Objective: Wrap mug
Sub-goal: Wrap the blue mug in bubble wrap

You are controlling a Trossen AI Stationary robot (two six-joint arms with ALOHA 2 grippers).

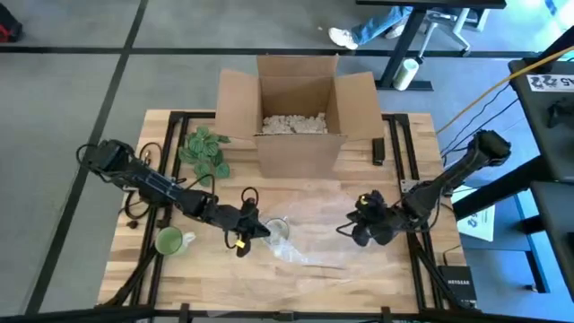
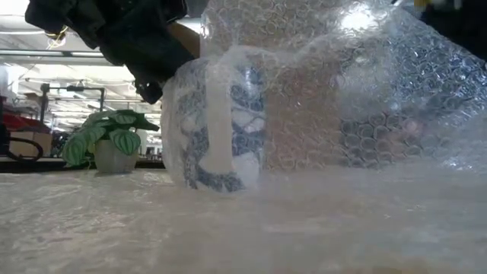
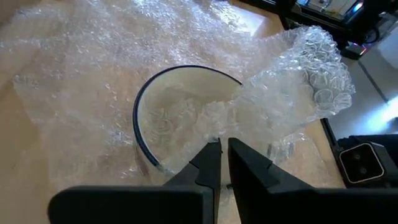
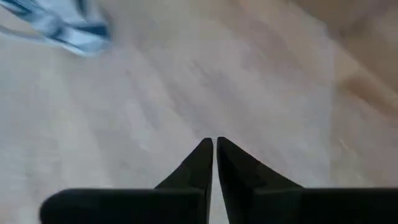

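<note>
Left hand (image 3: 219, 149) reaches low across the desk (image 1: 143, 269), fingers clenched on a bunched fold of bubble wrap (image 3: 292, 99) over the rim of the mug (image 3: 174, 118). Green mug (image 1: 169, 240) sits left of the mug; potted plant (image 1: 206, 148) behind that. The mug, blue-patterned, stands upright on the wrap sheet at desk centre, partly covered. Right of the mug, right hand (image 4: 214, 146) hovers low, fingers pinched together, holding nothing. Cardboard box (image 1: 300, 112) behind the mug, flaps open, holds pale packing fill (image 1: 294, 123).
</note>
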